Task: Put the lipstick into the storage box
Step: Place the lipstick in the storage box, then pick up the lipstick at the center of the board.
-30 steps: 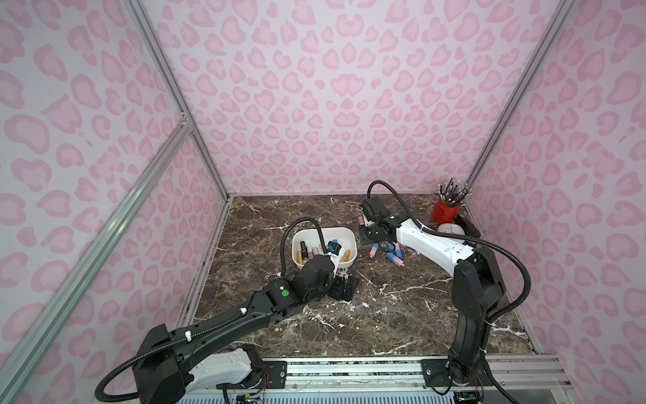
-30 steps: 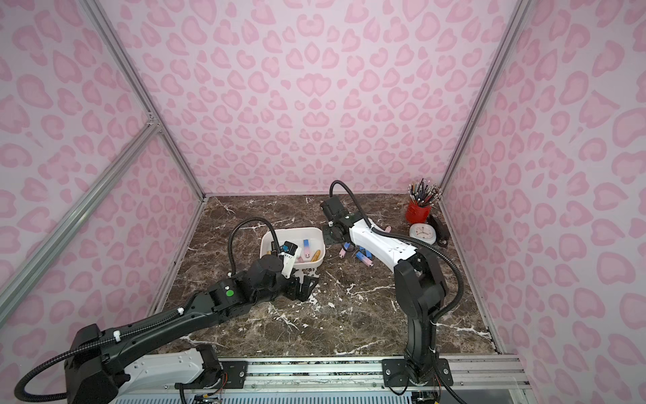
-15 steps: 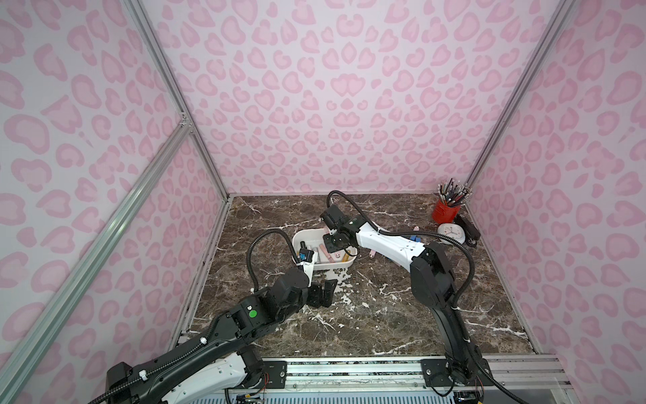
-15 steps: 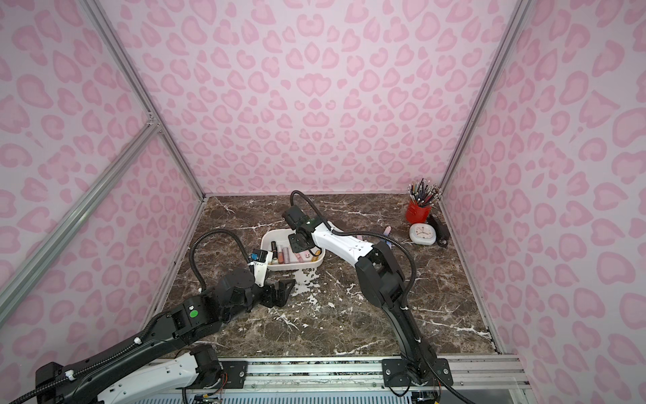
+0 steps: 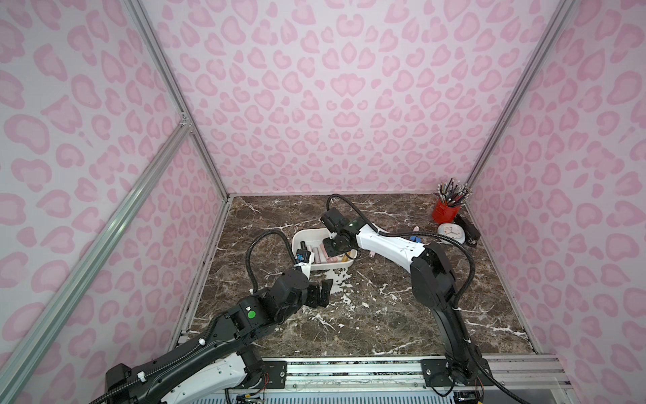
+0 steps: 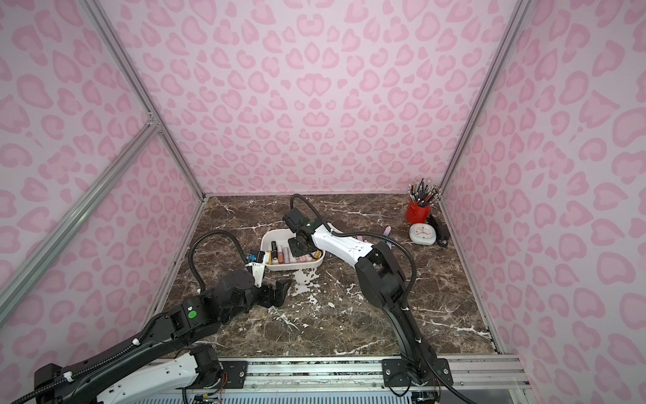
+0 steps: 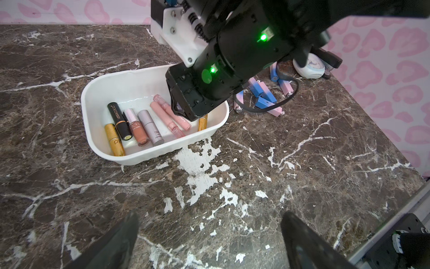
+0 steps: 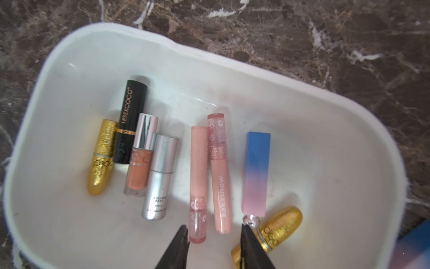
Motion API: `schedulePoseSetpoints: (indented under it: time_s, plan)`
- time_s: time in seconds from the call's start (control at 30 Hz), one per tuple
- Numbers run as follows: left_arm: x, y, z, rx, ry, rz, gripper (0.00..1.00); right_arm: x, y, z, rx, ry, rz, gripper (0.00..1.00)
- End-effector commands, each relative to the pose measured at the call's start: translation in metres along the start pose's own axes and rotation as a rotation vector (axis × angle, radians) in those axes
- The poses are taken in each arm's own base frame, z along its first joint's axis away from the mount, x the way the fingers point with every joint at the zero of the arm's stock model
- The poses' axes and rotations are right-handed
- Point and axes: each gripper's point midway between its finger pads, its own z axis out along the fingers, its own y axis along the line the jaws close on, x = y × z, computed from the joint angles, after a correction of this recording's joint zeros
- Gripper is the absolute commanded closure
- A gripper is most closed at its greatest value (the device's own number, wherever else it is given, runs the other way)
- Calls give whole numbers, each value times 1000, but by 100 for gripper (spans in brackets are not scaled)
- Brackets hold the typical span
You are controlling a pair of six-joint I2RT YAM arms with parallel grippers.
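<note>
Two arms of mine show in both top views. The right one stretches across the marble desk (image 5: 367,314) so that my right fingers (image 5: 335,245) hang over the white storage box (image 5: 304,238); from up here I cannot tell whether they are apart. My left fingers (image 5: 321,293) are raised over bare desk on the near side of the box. A red pen cup (image 5: 445,211) and a white clock (image 5: 451,232) stand in the far right corner, well apart from the box.

From my left wrist, the left fingers (image 7: 116,244) show as two dark tips spread wide with nothing between them. Ahead, the box (image 7: 93,97) holds a row of tubes, and my right arm's black wrist covers one end of it. Several loose blue-and-pink lipsticks (image 7: 265,102) lie on the desk just to the right of the box.

From my right wrist, the right fingers (image 8: 178,249) stand apart, clamped on nothing. The lipstick (image 8: 256,172) — a square stick fading from blue to pink — lies inside the box (image 8: 97,60), its clear end just beside one fingertip and a gold lipstick (image 8: 279,223). Next to it lie two pink gloss tubes (image 8: 199,163), then a silver tube (image 8: 160,179), a peach tube (image 8: 139,172), a black tube (image 8: 132,116) and a second gold lipstick (image 8: 102,158).
</note>
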Motion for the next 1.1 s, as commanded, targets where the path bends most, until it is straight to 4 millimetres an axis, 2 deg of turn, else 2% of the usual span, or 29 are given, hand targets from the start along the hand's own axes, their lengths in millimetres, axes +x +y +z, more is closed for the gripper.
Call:
schedulePoseSetpoints:
  time_s: [0.0, 0.27, 0.5, 0.73, 0.83, 1.07]
  plan:
    - [-6, 1, 0, -18, -13, 7, 2, 0, 3, -15, -28, -17, -25, 58]
    - [-15, 1, -3, -34, -21, 26, 2, 1, 1, -52, -151, -62, 20, 56]
    - [-23, 3, -8, -49, -39, 33, 2, 1, -29, -62, -126, -87, 65, 57]
    - [-22, -1, -1, -48, -17, 37, 2, 5, -88, -61, -55, -98, 159, 63]
    - [-23, -4, 3, -44, -9, 41, 2, 7, -123, -63, 14, -105, 201, 64]
    - [-28, -15, 15, -31, 6, 54, 2, 37, -216, -59, 209, -58, 333, 67]
